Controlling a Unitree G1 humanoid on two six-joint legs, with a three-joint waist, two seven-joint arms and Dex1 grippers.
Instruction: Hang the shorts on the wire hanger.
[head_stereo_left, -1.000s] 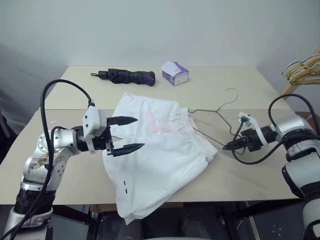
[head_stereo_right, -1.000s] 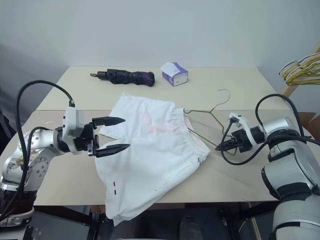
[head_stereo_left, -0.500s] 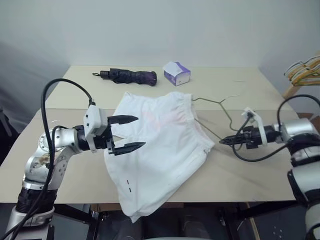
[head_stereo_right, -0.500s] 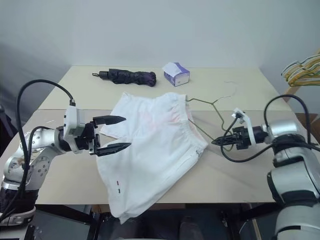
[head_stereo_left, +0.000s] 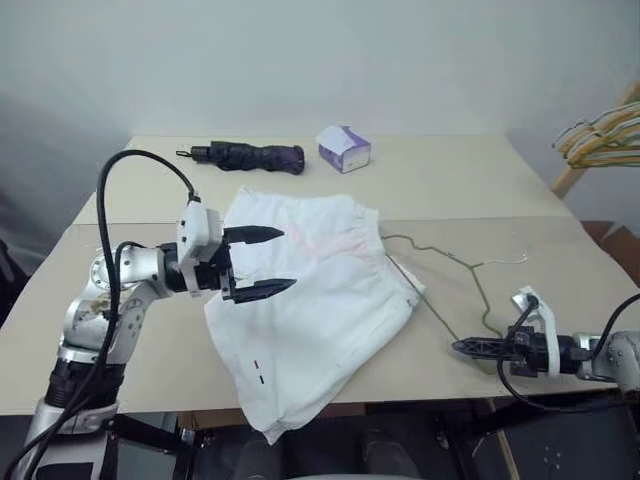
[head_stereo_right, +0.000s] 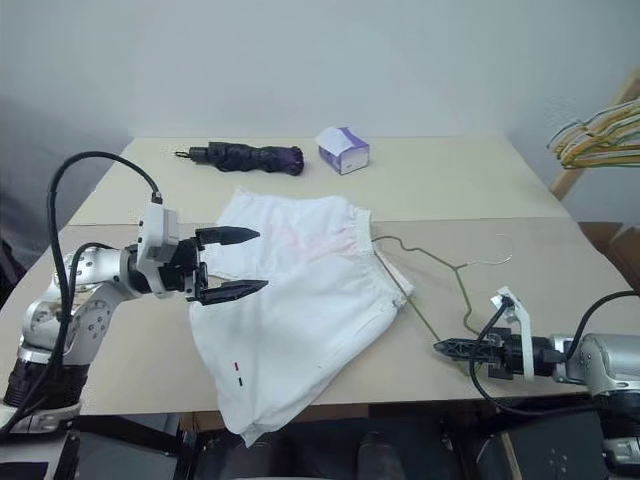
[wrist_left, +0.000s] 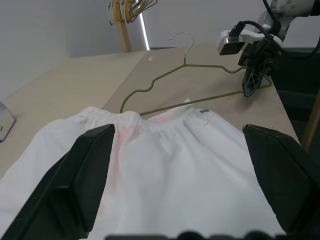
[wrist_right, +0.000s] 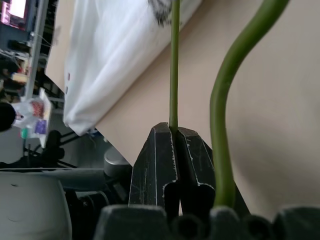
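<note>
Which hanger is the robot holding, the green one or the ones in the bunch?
The thin green wire hanger lying on the table; the right gripper pinches its wire. The bunched hangers sit untouched, far off.

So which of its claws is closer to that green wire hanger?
The right. The right gripper is shut on the wire hanger, pinching its wire at the table's near edge. The left gripper hovers open over the shorts, apart from the hanger.

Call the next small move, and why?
Probably shift the hanger with the right gripper to line it up. The left gripper's fingers stand open well above the cloth, gripping nothing. The right gripper is shut on the hanger, whose far corner sits at the waistband, so the wire needs lining up before it is fed in.
</note>
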